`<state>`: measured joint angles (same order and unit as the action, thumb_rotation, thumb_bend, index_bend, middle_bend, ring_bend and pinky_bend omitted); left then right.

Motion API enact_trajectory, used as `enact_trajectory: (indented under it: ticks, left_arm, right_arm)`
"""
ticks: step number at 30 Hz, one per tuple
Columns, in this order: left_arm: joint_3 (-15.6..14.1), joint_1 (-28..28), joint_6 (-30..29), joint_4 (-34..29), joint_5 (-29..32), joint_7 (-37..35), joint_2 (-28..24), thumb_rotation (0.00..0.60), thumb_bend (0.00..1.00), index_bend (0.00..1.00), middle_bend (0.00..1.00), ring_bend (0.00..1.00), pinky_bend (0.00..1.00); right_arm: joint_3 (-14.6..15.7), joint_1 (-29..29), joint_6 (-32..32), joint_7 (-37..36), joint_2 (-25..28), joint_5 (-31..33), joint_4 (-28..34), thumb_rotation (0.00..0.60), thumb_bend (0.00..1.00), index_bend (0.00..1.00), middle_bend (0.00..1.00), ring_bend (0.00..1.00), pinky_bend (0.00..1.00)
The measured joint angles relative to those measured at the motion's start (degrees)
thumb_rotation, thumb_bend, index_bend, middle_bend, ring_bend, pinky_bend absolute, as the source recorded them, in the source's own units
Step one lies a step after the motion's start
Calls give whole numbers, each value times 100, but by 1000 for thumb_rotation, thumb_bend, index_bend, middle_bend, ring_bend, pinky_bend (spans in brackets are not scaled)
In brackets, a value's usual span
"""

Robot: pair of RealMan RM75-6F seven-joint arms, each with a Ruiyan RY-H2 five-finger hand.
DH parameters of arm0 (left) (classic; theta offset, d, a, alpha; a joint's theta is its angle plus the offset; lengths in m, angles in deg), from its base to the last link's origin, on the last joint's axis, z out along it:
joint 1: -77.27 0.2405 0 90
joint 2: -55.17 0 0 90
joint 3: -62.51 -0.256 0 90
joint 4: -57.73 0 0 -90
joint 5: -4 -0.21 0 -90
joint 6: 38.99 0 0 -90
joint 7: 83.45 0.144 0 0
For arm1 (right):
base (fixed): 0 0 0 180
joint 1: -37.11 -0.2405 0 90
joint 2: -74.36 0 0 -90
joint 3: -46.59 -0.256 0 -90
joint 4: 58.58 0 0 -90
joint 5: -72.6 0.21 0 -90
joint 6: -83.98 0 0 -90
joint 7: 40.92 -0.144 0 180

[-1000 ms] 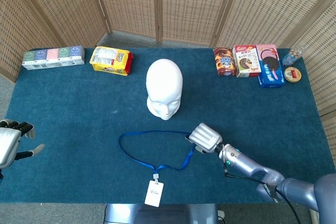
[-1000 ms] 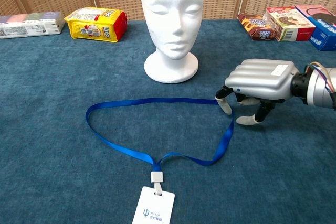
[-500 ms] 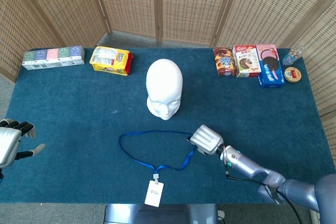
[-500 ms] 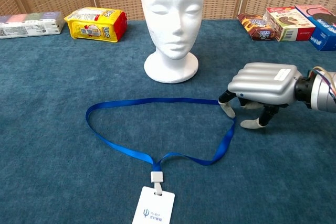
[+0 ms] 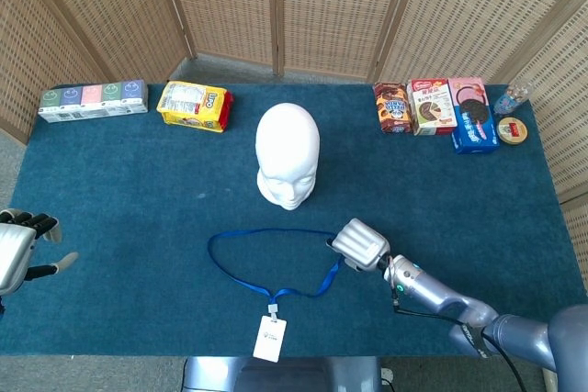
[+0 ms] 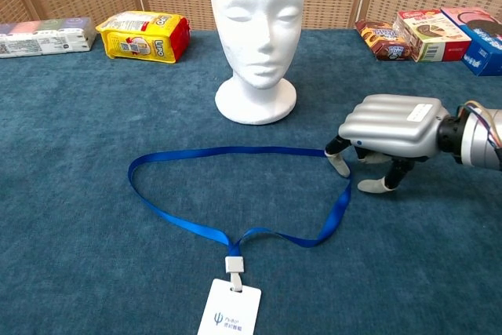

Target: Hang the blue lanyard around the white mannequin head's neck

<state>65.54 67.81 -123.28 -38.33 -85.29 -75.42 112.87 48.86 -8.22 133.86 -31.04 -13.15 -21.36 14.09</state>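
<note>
The white mannequin head (image 5: 288,155) (image 6: 257,33) stands upright mid-table, facing me. The blue lanyard (image 5: 266,268) (image 6: 235,194) lies flat in a loop in front of it, its white badge (image 5: 270,338) (image 6: 229,310) nearest the front edge. My right hand (image 5: 360,244) (image 6: 388,127) hovers palm down over the loop's right bend. Its fingertips (image 6: 340,164) point down and touch the table beside the strap, with the thumb set apart on the other side; nothing is lifted. My left hand (image 5: 20,252) hovers at the far left edge, fingers apart and holding nothing.
A yellow snack bag (image 5: 193,105) (image 6: 145,35) and a row of small cartons (image 5: 92,99) sit back left. Biscuit boxes (image 5: 432,106) (image 6: 427,33), a bottle (image 5: 512,98) and a round tin (image 5: 513,130) stand back right. Wicker screens close off the far side.
My right hand has shifted slightly to the right and settled a little lower over the strap's bend. The lanyard and my left hand have not moved.
</note>
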Motion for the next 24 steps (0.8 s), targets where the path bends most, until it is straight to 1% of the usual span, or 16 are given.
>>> enact_trajectory:
  ticks: [8,24]
  left_arm:
    - [-11,11,-6,31,8,-17,5,464,150,605,587,540,377]
    - [-14,20,-17,68,19,-65,8,463,150,605,585,540,377]
  right_arm:
    - [-10,-24,-43,56,-80,50,-11,553,369,473,1000,1000,1000]
    - [-34,-31,-18,57,-161,109,-40,553,403,512,1000,1000,1000]
